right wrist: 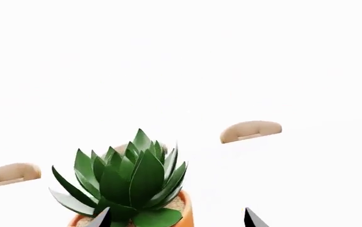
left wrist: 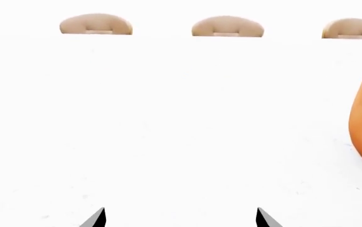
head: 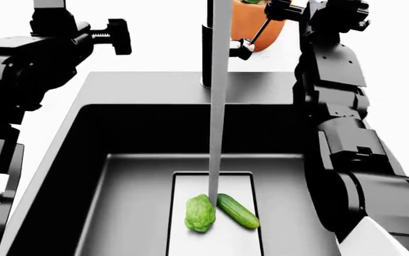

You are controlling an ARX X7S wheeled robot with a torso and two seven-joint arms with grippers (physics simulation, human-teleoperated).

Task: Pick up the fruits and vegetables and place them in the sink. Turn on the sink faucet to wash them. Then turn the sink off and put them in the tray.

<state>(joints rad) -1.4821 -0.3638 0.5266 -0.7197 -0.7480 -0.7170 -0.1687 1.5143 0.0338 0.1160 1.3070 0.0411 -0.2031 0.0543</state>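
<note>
White counter all round. Broccoli (head: 200, 213) and cucumber (head: 237, 210) lie lower centre in sink (head: 147, 117), water running. My right gripper (head: 251, 41) is open by faucet (head: 207, 42); a careless swing could topple pot (head: 251, 24).

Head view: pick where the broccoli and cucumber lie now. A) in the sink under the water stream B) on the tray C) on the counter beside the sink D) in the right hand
A: the broccoli and cucumber lie on the pale drain panel inside the sink, where the water stream lands.
</note>
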